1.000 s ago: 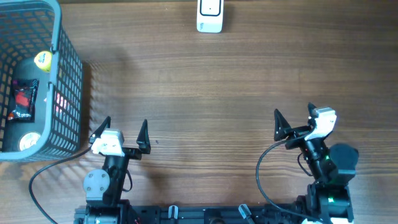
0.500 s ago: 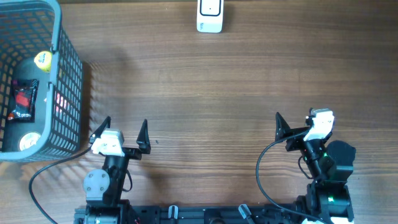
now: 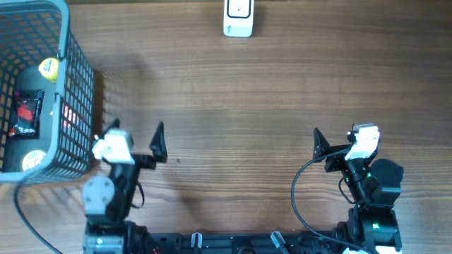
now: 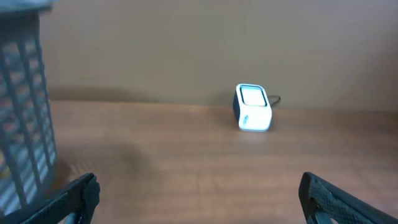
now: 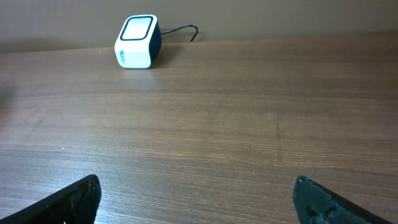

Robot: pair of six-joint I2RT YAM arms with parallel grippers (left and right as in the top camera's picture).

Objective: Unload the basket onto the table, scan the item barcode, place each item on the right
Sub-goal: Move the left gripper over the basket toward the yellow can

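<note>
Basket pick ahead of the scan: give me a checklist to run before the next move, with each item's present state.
1. Left tool open and empty: ok.
2. Right tool open and empty: ok.
3. Something to scan is available: ok, a dark packet lies in the basket with other items.
4. Left tool above the basket opening: not ok, it sits outside, beside the basket's wall.
5. Scanner stands at the far edge with nothing in front of it: ok.
6. Barcode side of the packet identified: cannot tell, too small.
</note>
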